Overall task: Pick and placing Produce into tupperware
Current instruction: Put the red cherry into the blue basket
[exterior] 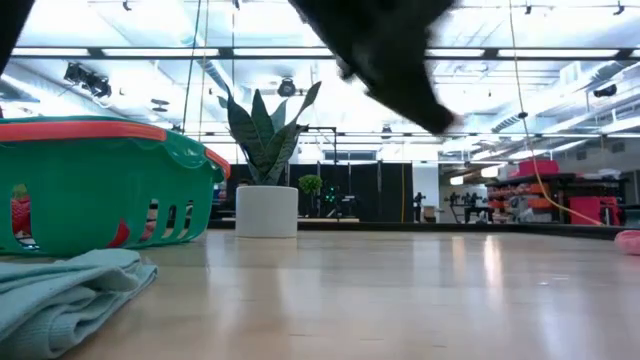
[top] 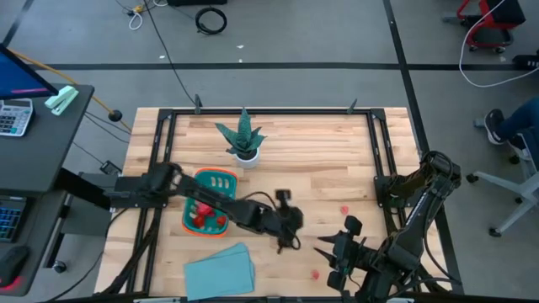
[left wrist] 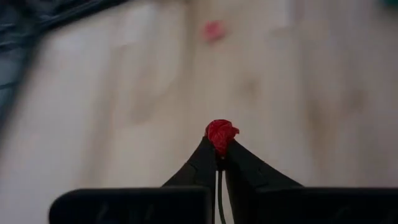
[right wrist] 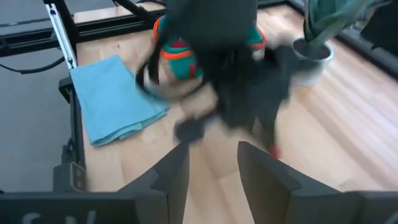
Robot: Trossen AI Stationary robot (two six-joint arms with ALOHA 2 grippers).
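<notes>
The left gripper (left wrist: 219,158) had its fingers clenched on a red piece (left wrist: 221,133), some produce already lay in the tupperware (top: 210,202) behind them, and two pieces (top: 344,208) waited on the surface beyond.

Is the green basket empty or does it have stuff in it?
Not empty. The tupperware already holds several red Produce pieces, seen from above.

Both arms matte black, jointed, blocky segments. Left arm (top: 227,206): thin black cable looped alongside. Left gripper (left wrist: 219,163): two black tapering wedge fingers on a broad flat bar. Right gripper (right wrist: 211,171): black angular fingers, same bar.
</notes>
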